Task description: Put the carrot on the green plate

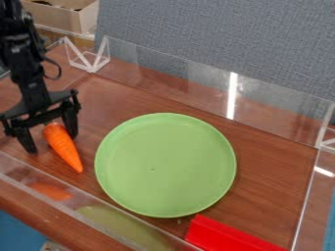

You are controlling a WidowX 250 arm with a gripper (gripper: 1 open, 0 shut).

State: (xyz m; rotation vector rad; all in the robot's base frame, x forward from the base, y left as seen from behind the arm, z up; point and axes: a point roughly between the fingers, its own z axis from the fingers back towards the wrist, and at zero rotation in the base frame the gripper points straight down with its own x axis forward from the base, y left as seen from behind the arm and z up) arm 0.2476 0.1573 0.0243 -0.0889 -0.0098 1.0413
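The orange carrot (63,145) lies on the wooden table left of the green plate (167,162), with its dark green stem end pointing up and away. My black gripper (46,134) hangs open right over the carrot's stem end, one finger on each side of it. The fingertips reach down to about the carrot's upper half. Nothing is gripped. The plate is bare.
A clear acrylic wall (236,88) rings the table on all sides. A flat red block (236,236) lies at the front edge, right of centre. Cardboard boxes (59,15) stand behind the arm at the top left.
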